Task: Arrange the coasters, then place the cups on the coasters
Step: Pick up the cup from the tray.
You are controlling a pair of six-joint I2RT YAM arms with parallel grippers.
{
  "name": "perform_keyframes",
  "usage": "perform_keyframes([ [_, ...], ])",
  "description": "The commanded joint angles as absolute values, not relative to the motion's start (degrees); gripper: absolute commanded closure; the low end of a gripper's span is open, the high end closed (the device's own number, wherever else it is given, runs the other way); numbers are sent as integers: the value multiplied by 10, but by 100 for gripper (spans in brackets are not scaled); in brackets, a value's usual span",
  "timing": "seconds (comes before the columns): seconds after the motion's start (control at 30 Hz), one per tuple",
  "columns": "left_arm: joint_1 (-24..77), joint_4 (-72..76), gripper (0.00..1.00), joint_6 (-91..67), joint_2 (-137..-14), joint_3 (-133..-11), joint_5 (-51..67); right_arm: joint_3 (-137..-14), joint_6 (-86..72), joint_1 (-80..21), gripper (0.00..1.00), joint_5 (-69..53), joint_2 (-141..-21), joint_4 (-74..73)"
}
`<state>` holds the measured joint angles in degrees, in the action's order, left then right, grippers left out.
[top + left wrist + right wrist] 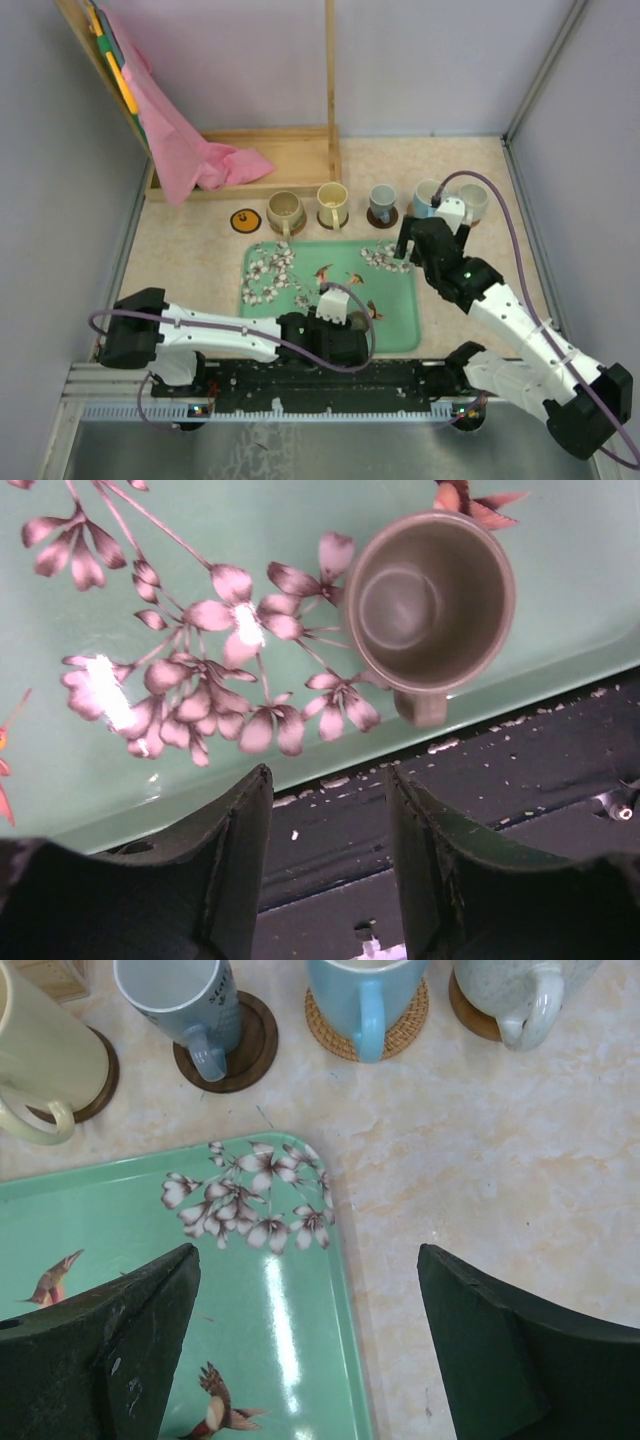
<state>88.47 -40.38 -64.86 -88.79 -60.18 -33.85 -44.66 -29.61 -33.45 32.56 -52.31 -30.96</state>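
Five handled ceramic mugs (285,211) top round coasters (255,1045) far; a sixth orange coaster (241,220) lies bare, left. One small olive mug (430,600) stands on the green floral tray (400,320). Left gripper (328,785) and right gripper (308,1265) gape, empty.

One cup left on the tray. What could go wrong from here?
The small dark cup sits to one side of the left gripper, whose jaws are half open, near the rim of the tray; a misaligned approach could tip it. The empty coaster lies close beside the tan cup, so setting down may bump that cup.
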Motion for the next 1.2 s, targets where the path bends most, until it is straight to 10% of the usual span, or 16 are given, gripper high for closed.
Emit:
perform_keyframes([
  [0.0,914,-423,45,-715,-898,-626,-379,-446,-298,-326,10,344,-498,-297],
  [1.17,936,-328,46,-674,-1019,-659,-491,-447,-300,-326,10,341,-465,-330],
])
